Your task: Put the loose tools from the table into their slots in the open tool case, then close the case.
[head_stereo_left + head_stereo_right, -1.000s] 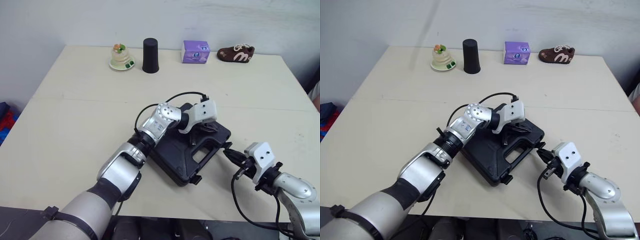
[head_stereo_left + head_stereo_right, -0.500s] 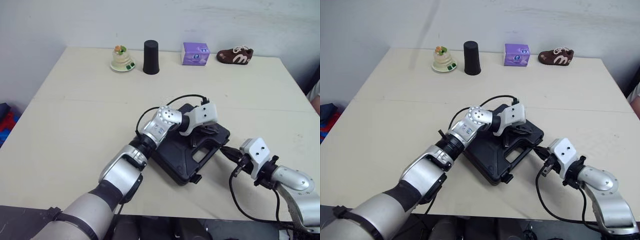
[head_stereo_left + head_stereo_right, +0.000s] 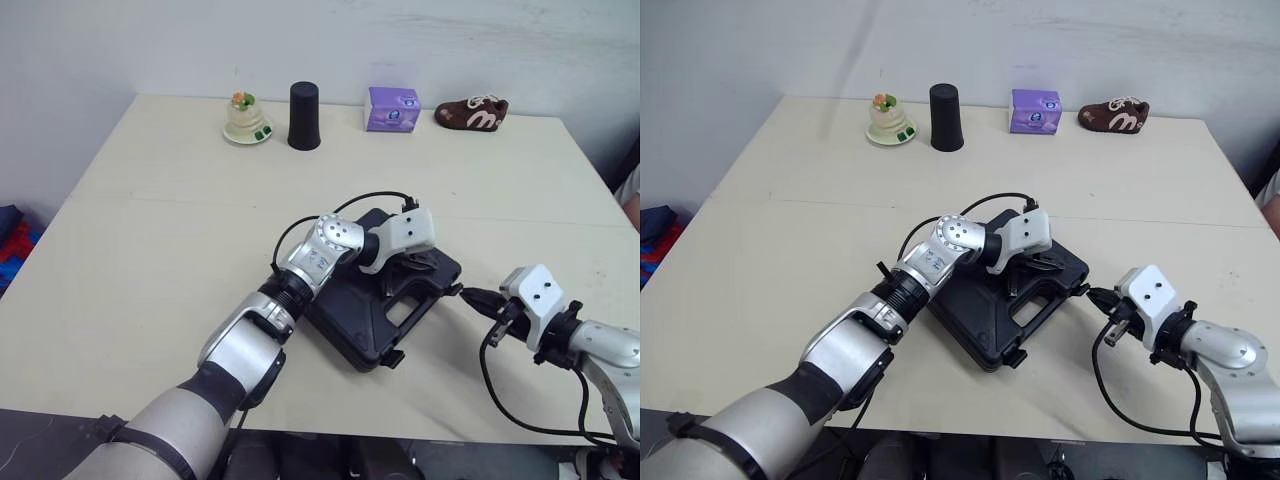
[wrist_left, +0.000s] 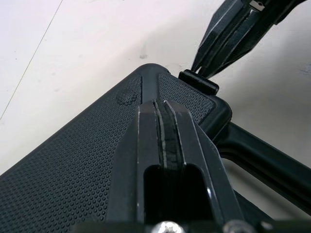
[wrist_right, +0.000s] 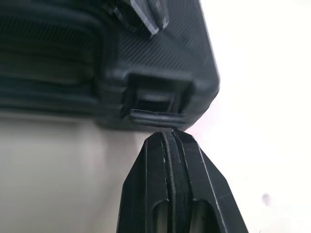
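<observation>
Case (image 3: 352, 318) lies closed on the table (image 3: 170, 230), the left gripper (image 3: 408, 263), fingers pressed together, resting on its lid, while the right gripper (image 3: 468, 294), likewise closed, meets its side latch (image 5: 156, 105).

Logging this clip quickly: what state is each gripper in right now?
Left gripper: shut, empty, fingertips on the closed black textured plastic tool case.
Right gripper: shut, empty, tips at the case's latch.
</observation>
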Robot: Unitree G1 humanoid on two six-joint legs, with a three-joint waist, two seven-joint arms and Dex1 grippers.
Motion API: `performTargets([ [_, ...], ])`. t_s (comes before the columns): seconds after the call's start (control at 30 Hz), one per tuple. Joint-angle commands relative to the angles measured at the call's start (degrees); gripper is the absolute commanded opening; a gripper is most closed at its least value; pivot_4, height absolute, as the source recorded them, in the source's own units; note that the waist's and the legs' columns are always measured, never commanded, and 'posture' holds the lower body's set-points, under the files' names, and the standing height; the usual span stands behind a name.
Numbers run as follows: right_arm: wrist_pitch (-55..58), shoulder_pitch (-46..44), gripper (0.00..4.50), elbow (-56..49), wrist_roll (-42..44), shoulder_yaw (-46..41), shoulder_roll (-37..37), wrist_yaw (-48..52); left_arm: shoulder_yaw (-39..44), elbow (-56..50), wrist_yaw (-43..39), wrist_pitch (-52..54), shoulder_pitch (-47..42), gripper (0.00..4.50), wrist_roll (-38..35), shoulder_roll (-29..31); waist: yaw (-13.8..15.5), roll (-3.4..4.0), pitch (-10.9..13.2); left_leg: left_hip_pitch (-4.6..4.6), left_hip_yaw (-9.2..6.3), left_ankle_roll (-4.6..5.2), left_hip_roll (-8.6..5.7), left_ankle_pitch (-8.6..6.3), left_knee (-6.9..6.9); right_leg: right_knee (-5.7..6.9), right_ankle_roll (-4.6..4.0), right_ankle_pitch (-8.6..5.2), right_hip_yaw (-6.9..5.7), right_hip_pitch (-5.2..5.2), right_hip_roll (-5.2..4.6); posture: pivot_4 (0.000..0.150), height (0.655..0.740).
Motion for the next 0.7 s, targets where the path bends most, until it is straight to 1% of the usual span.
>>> performTargets([
  [0.03, -1.53, -1.68, 0.00, -0.33, 0.48, 0.43, 1.11, -0.27, -3.00, 4.17, -1.26, 3.13, 3.46, 0.08, 4.12, 0.46, -0.05, 0.00, 0.00, 0.00, 0.00, -0.01, 0.00, 0.00, 0.00, 0.00, 0.00, 0.00, 0.00, 0.00, 0.00, 0.150, 0.7400],
  [0.33, -0.62, -3.66, 0.00, -0.62, 0.92, 2.80, 2.99, -0.05, -3.39, 4.38, -1.18, 3.09, 3.64, 0.08, 4.46, 0.60, -0.98, -0.02, -0.05, 0.14, -0.04, 0.00, 0.04, -0.01, 0.03, 0.00, 0.00, 0.00, 0.00, 0.18, 0.01, 0.150, 0.7400],
  [0.5, 1.64, -5.24, 0.00, -2.46, 1.95, 4.22, 3.98, -0.24, -3.96, 4.15, -1.37, 3.90, 4.27, 0.08, 4.99, 0.84, -1.83, -0.08, -0.17, 0.26, -0.07, 0.00, 0.15, -0.04, 0.00, -0.02, -0.02, 0.00, 0.00, 0.29, 0.02, 0.150, 0.7400],
  [0.6, 2.05, -5.63, 0.00, -2.09, 1.66, 4.92, 4.72, -0.58, -4.14, 4.47, -0.98, 4.20, 4.58, 0.08, 5.47, 0.95, -1.84, -0.11, -0.19, 0.45, -0.11, -0.03, 0.23, -0.07, -0.08, -0.02, -0.15, -0.05, 0.00, 0.41, 0.04, 0.150, 0.7400],
  [0.7, 2.35, -6.52, 0.00, -1.72, 1.68, 5.43, 5.60, -1.15, -4.17, 4.72, -0.55, 4.40, 4.83, 0.08, 5.96, 1.18, -2.10, -0.18, -0.23, 0.84, -0.17, -0.10, 0.32, -0.18, -0.17, -0.05, -0.33, -0.15, 0.01, 0.78, 0.03, 0.150, 0.7400],
])
